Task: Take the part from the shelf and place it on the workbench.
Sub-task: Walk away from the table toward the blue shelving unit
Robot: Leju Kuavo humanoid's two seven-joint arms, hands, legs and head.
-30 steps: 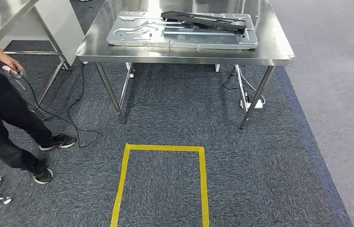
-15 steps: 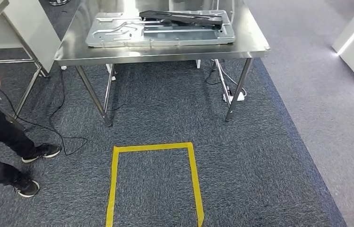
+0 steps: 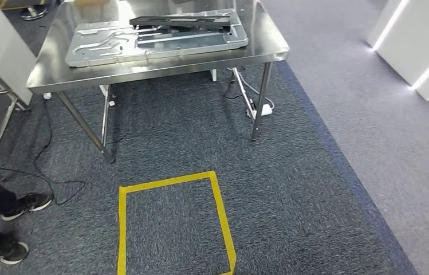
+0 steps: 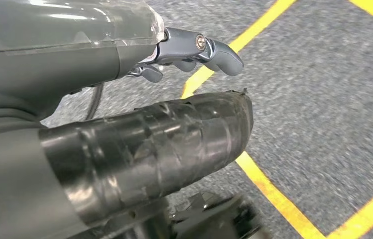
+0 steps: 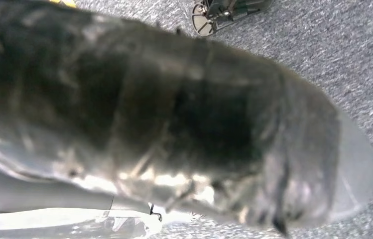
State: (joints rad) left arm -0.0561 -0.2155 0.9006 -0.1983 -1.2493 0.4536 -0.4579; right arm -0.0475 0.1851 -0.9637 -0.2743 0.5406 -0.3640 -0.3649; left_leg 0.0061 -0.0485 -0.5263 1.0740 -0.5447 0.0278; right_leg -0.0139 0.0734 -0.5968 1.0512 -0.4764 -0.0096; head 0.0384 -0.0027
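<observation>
Camera swings right since the earlier frames: whole view shifts, so the workbench now sits a little left of centre and white panels show at far right; the things themselves have not moved. Black long part lies flat on the grey metal plate on the bench top, probably placed there as its drop spot, so the task looks done or the robot is turning off for another run. Yellow tape square on the carpet near the robot likely marks its standing spot. Person's shoes at near left. Left hand hangs over the tape lines, holds nothing that I can see, thumb out; fingers apart or together, cannot tell. Right hand is a blurred dark mass, state unclear.
</observation>
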